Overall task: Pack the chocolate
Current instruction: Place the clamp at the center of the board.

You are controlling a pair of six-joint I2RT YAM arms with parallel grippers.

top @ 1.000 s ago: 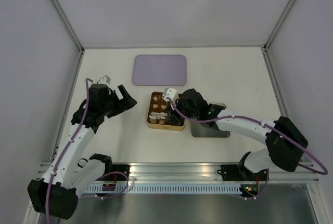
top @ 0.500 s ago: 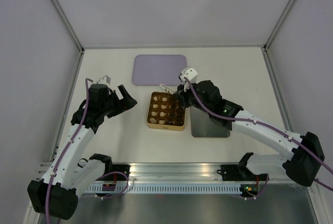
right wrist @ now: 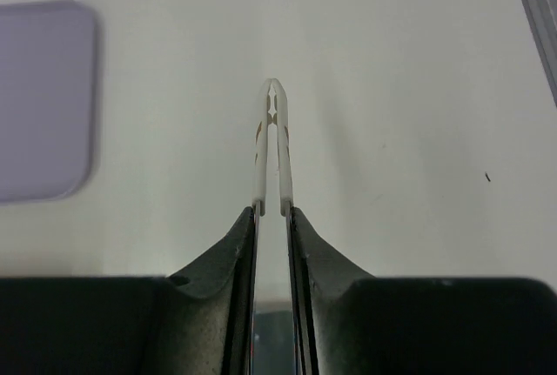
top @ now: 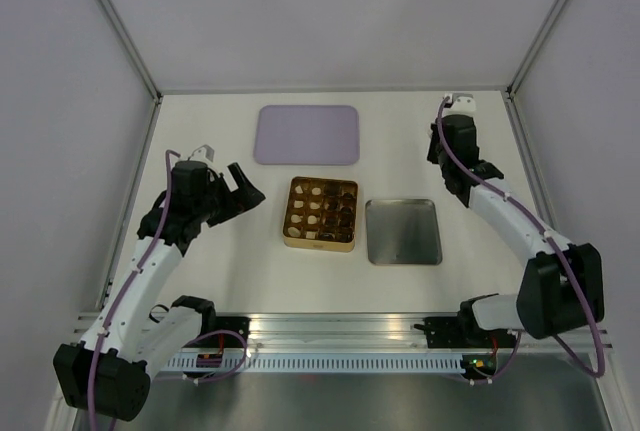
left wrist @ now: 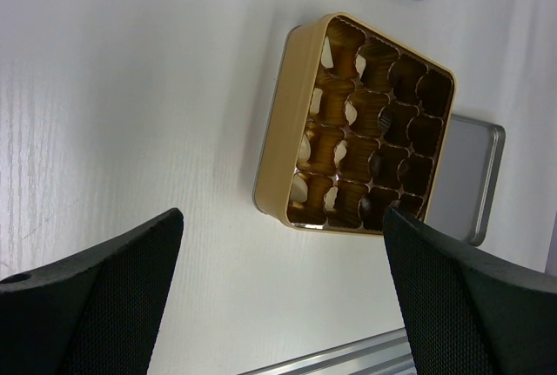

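Well, I judge the packing nearly done: the chocolate (top: 311, 205) sits in the cells of the gold tin (top: 318, 244) on the worktop (top: 470, 166), and I see no loose pieces elsewhere. My left tool (top: 245, 186) hangs spread wide beside the tin, holding nothing. My right tool (right wrist: 271, 218) is clenched on the tweezers (right wrist: 258, 166), whose tips are bare. The silver tray (top: 403, 231) lies just right of the tin, empty.

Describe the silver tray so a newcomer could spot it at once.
Start at the white table. Near its middle sits a gold gridded tin; the silver tray lies just beside it, to the right in the top view. Unlike the tin it has no grid and is empty, and unlike the lilac tray farther back it is shiny grey metal.
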